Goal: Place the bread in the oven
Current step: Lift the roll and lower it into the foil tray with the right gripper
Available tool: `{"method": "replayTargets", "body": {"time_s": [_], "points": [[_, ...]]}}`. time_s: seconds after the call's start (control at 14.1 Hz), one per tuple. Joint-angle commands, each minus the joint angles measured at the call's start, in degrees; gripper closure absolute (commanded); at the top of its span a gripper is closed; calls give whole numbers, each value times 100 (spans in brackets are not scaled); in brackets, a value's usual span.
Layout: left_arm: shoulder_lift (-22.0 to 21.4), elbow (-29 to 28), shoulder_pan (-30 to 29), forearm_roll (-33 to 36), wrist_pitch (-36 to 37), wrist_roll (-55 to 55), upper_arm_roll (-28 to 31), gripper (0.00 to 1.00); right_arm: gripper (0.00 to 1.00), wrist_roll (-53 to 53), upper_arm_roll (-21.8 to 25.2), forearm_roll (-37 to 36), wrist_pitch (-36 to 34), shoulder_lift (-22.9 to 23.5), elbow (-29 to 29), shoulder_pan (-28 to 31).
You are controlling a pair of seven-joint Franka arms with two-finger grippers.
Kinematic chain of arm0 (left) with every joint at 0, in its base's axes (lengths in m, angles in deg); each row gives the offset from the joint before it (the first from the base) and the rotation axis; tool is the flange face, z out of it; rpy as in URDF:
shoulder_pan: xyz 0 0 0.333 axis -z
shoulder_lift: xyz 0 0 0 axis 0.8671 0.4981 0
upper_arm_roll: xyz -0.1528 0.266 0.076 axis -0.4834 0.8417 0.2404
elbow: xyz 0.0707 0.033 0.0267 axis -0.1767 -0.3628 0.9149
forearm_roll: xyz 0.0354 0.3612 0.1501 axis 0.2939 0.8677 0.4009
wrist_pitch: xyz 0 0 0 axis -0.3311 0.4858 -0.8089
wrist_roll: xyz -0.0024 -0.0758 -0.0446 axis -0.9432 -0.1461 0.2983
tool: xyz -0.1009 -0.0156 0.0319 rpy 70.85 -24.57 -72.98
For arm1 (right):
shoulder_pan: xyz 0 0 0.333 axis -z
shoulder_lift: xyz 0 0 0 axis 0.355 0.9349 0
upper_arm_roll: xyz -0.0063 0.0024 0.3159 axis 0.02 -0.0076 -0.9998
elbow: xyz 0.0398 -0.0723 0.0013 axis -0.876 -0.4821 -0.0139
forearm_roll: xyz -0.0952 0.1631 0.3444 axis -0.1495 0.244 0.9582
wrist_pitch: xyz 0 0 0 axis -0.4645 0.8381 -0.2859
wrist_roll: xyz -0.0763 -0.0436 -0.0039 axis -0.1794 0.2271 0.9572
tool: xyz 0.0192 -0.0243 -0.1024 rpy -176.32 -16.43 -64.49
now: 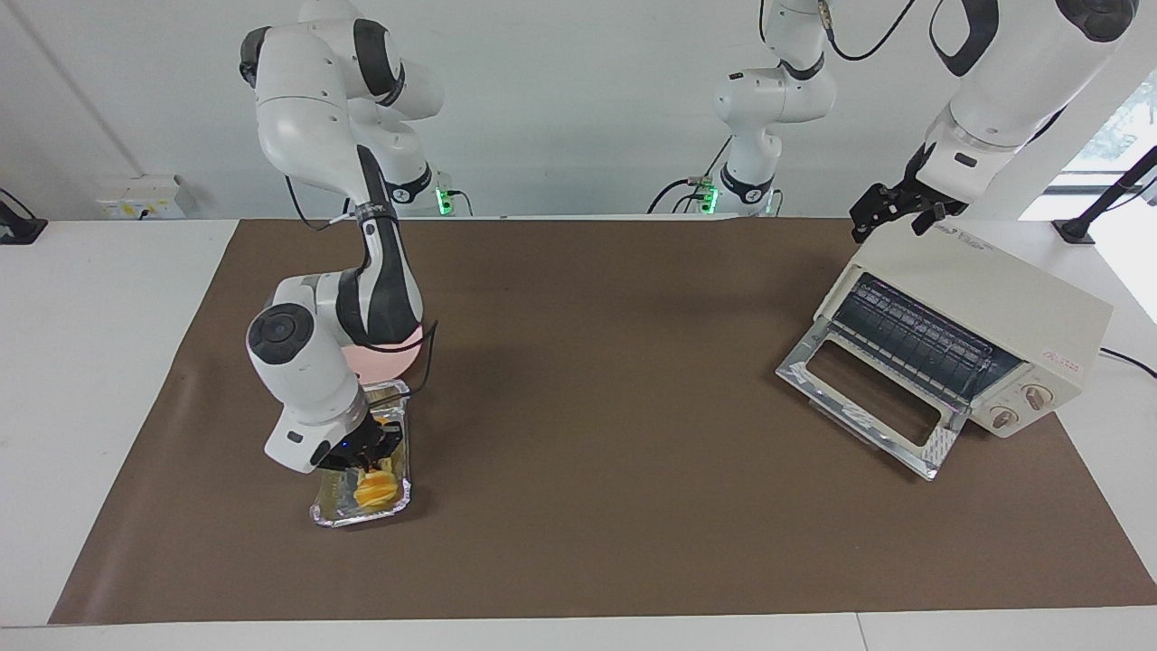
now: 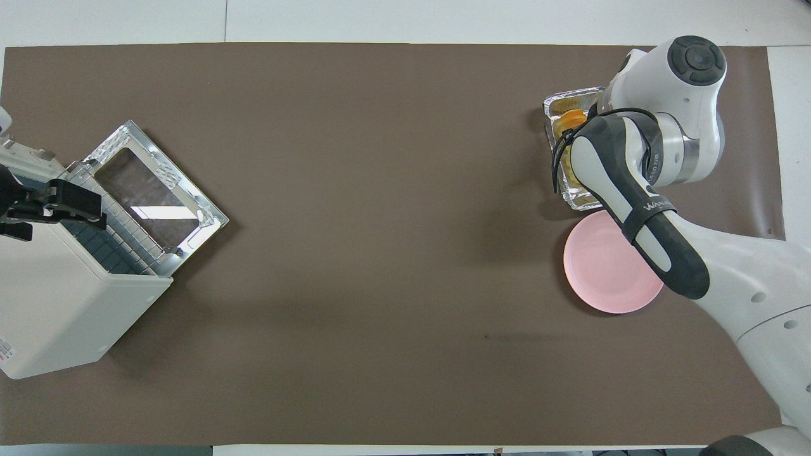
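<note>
The right claw (image 1: pixel 372 449), low in the left part of the facing frame, is clenched on the bread (image 1: pixel 373 488), which lies in the foil tray (image 1: pixel 336 512) with its long axis along the tray's length. The oven (image 1: pixel 994 312), door dropped open, sits at the frame's right, so the bread must cross the whole tabletop (image 1: pixel 587 407). The left claw (image 1: pixel 890 210) waits, released, over the oven's top.

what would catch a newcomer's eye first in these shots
Probably the right gripper reaching down into the foil tray at the right arm's end, closed on the yellow-orange bread. Next, the cream oven at the left arm's end, its glass door dropped open, with the left gripper waiting, open, over its top.
</note>
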Motion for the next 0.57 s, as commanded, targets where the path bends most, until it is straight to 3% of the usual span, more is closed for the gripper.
{"method": "replayTargets", "body": {"time_s": [0.0, 0.28, 0.5], "points": [[-163, -160, -21, -30, -48, 10, 7, 0, 0, -72, -14, -79, -206, -252, -139, 116], [-163, -160, -21, -30, -48, 2, 7, 0, 0, -2, -14, -96, -1067, -393, 431, 195], [-163, -160, -21, -30, -49, 10, 7, 0, 0, 394, -5, -97, -877, -393, 424, 362]]}}
